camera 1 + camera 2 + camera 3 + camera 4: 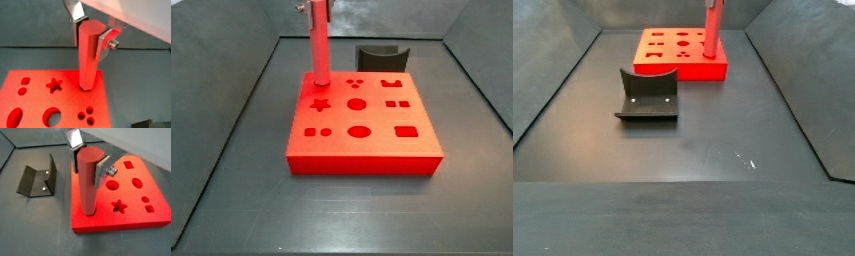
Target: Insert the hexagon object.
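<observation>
Pincer (88,159) hangs above the red block (133,203), its silver fingers (103,169) clamped on the upper end of the hexagon object (89,183). That long, bright red, six-sided peg stands upright, lower end at a hole near the block's corner, beside the star-shaped hole (119,206). Farther off, the fixture (37,177) stands on the bench (700,150).
</observation>
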